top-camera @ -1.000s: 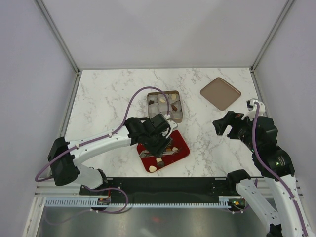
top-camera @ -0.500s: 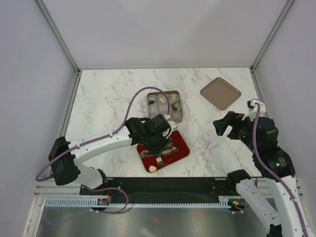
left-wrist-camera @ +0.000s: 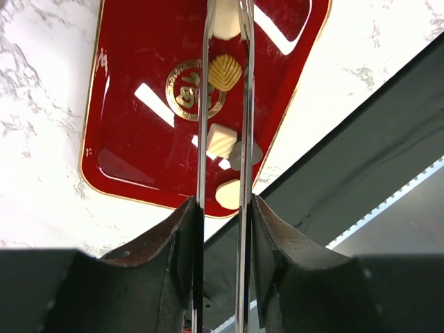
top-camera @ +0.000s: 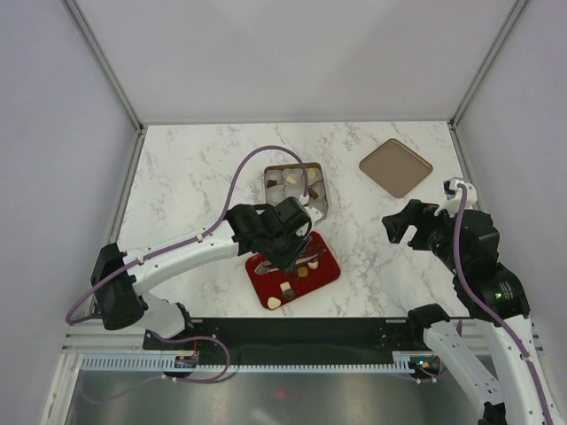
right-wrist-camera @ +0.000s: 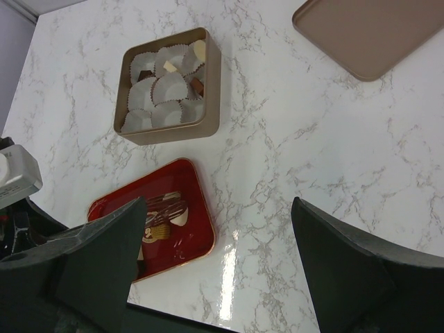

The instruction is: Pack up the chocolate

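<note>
My left gripper (top-camera: 285, 251) (left-wrist-camera: 224, 208) is shut on a pair of metal tweezers (left-wrist-camera: 243, 104), over the red tray (top-camera: 328, 270) (left-wrist-camera: 139, 104). A cream-white chocolate (left-wrist-camera: 225, 21) sits between the tweezer tips at the top edge of the left wrist view. On the tray lie a tan ridged chocolate (left-wrist-camera: 225, 71), a cream square chocolate (left-wrist-camera: 221, 141) and a cream teardrop chocolate (left-wrist-camera: 229, 194) (top-camera: 275, 303). My right gripper (top-camera: 400, 226) (right-wrist-camera: 218, 236) hangs open and holds nothing, to the right of the tray.
A tan box (top-camera: 320, 190) (right-wrist-camera: 170, 132) of white paper cups stands just behind the tray, with a few pieces in its cups. A brown lid (top-camera: 395, 166) (right-wrist-camera: 374, 35) lies at the back right. The black base rail (top-camera: 292, 332) runs along the near edge.
The left gripper has squeezed the tweezers narrower and shifted slightly back toward the box, uncovering more of the tray. The right arm has not moved.
</note>
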Tool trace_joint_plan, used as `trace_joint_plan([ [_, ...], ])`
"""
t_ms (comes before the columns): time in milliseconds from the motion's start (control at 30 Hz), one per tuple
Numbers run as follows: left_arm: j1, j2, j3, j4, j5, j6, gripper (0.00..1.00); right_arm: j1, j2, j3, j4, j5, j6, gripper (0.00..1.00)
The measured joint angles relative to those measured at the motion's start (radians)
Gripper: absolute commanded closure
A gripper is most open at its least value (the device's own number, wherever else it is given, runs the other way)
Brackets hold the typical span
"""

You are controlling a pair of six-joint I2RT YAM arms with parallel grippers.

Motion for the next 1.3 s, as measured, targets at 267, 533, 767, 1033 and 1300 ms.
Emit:
trace_joint_plan([
  [267,0.000,0.034,0.078,-0.025,-0.035,-0.011,0.57,0.000,-0.002,0.000,0.000,0.002,0.000,0.06],
  [533,0.000,0.046,0.108,-0.056,-0.047,-0.015,0.51,0.000,-0.005,0.007,-0.001,0.026,-0.004,0.06],
  [767,0.000,0.045,0.072,-0.068,-0.043,-0.015,0.50,0.000,-0.005,0.007,-0.003,0.032,-0.008,0.06],
  [1033,-0.020,0.045,0.044,-0.075,-0.014,-0.015,0.49,0.000,-0.006,0.007,-0.003,0.033,-0.008,0.06],
  [1300,-0.029,0.045,0.023,-0.071,-0.005,-0.015,0.50,0.000,-0.011,0.007,-0.004,0.033,-0.007,0.06],
])
